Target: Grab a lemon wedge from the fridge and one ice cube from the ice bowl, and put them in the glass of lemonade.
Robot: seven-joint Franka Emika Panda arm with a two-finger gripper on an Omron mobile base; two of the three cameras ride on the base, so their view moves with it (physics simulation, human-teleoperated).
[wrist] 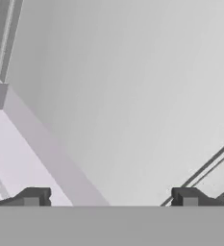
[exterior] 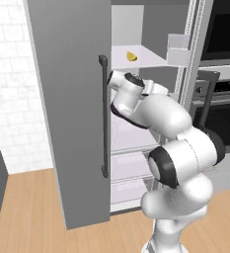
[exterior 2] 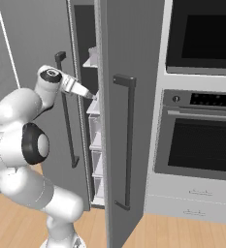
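Fridge (exterior: 72,113): tall grey cabinet with one door swung open toward the camera in the left base view; white shelves and clear drawers show inside. Its other door, with a black bar handle (exterior 2: 129,140), stands shut in the right base view.
Wall oven (exterior 2: 201,140): black, just beside the fridge at 3 o'clock; no part of this job.
Arm (exterior: 175,148): white, bent at the elbow, wrist reaching into the open fridge at the level of the middle shelves.
Upper shelf (exterior: 151,59): white, at about 12 o'clock from the wrist, above it.
Fingers (wrist: 108,197): spread wide with nothing between them; the hand view looks past the two dark tips at a plain grey inner wall and a pale shelf edge.
Lemon wedge (exterior: 132,57): small and yellow, lying on the upper shelf toward its left side, well apart from the hand and above it.
Step in hand: pushing the fridge door wider open, by my reading.
How to do it well: keep the hand against the door's inner side and sweep it outward until the door stands wide open.
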